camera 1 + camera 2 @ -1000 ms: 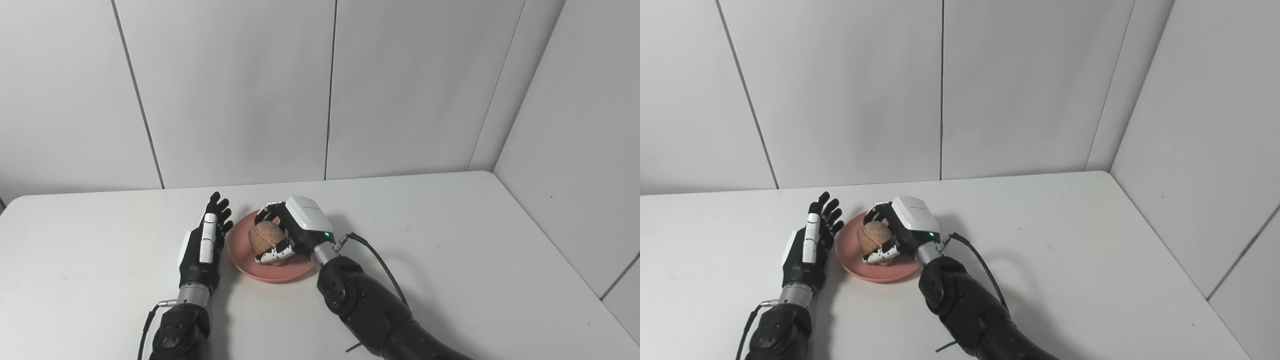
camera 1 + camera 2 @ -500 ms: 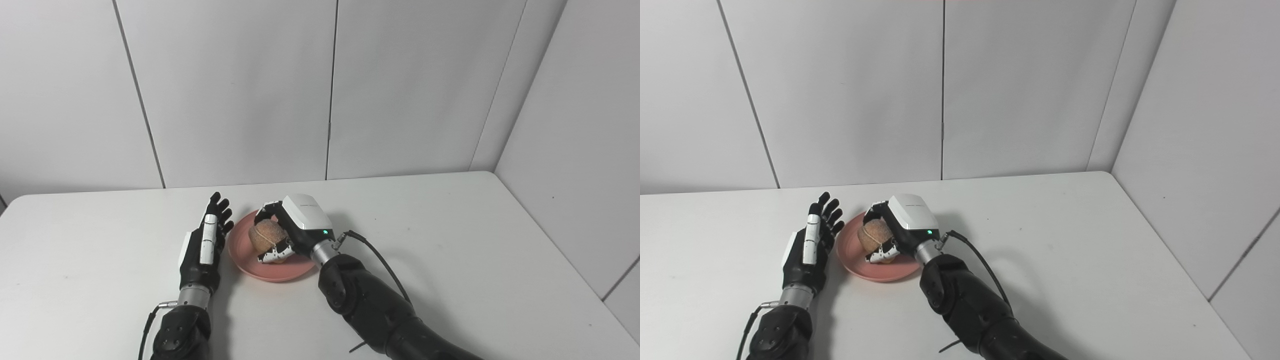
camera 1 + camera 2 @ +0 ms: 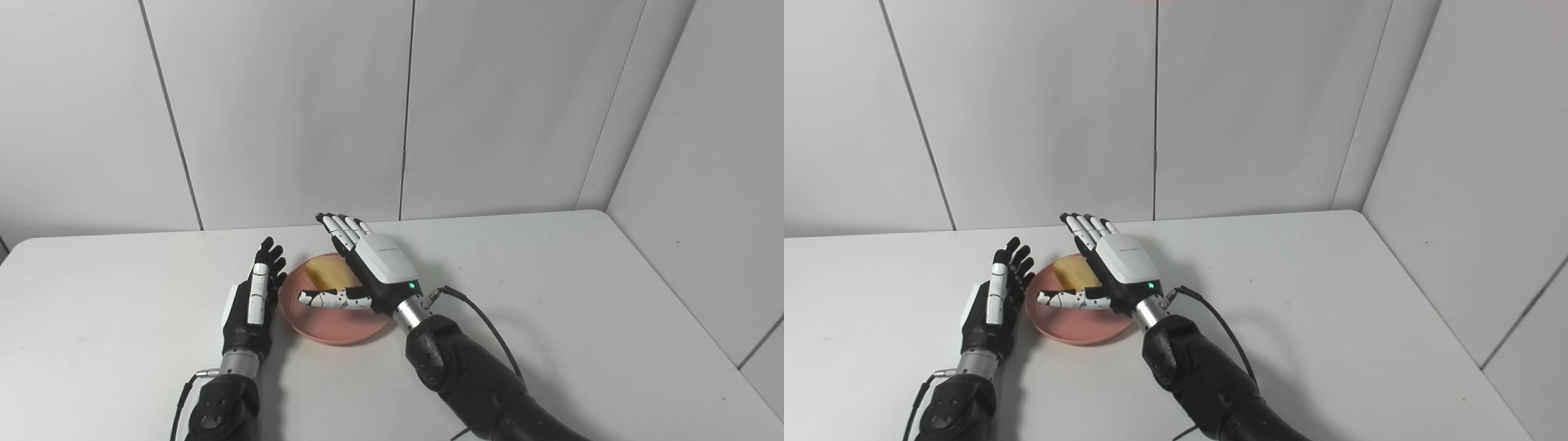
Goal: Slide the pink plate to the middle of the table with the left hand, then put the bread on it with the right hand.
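White wall panels are seen behind a white counter (image 3: 551,294). Near its middle, a pink plate (image 3: 334,327) is set, with the bread (image 3: 324,274) lying on its far side. Over the plate, the right robot hand (image 3: 361,269) is spread open, holding nothing. Just left of the plate, the left robot hand (image 3: 251,300) is held open, fingers apart.
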